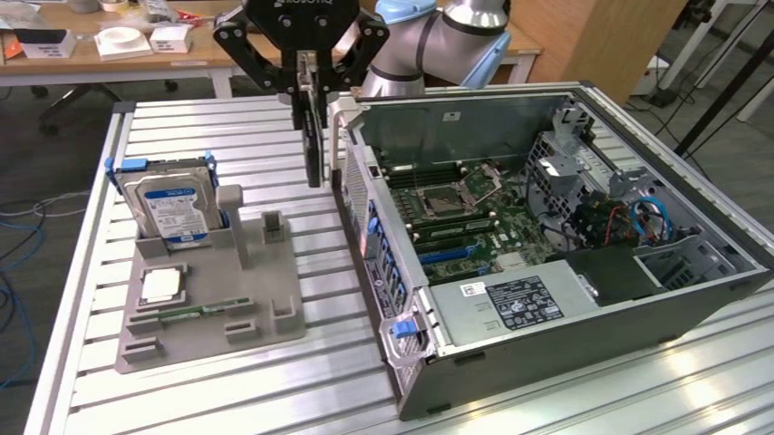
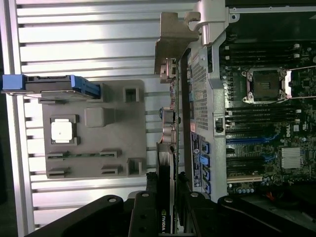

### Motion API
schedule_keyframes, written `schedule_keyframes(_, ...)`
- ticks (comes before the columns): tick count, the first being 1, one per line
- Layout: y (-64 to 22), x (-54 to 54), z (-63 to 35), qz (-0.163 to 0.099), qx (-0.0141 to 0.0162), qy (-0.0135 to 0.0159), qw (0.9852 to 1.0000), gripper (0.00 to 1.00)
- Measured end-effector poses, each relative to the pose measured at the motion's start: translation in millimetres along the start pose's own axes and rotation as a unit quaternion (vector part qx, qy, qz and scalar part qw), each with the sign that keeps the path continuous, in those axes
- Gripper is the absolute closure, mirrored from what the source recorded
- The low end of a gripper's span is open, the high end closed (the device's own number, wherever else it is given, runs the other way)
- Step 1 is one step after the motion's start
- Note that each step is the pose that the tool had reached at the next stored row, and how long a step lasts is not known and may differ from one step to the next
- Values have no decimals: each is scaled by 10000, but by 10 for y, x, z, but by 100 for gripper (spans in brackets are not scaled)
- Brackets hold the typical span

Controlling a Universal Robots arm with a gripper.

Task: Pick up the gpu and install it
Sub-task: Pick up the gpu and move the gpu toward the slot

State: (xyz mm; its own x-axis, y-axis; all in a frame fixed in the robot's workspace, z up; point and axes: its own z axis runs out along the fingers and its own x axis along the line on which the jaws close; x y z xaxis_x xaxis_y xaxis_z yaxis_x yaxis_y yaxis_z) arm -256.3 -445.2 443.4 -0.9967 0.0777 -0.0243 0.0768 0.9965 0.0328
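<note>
The gpu (image 1: 315,145) is a thin black card hanging on edge above the slatted table, between the grey holder tray (image 1: 260,313) and the open computer case (image 1: 629,322). My gripper (image 1: 312,83) is shut on its upper edge, one finger on each face. In the wrist view the gpu (image 2: 165,177) runs away from the fingers (image 2: 145,212), and its silver bracket (image 2: 173,37) lies at the far end, beside the case's rear panel (image 2: 200,94). The motherboard (image 1: 466,213) with its slots lies exposed inside the case.
The tray holds an upright blue-labelled hard drive (image 1: 176,207), a square processor (image 1: 161,285) and a small green memory stick (image 1: 194,314). Behind the table stands a wooden desk with white boxes (image 1: 121,41). Cables and drive cages fill the case's far side (image 1: 641,217).
</note>
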Motion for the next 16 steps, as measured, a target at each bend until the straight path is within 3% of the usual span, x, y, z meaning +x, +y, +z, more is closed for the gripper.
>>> schedule_keyframes(16,6,-76,2,0,0,0,10000,74)
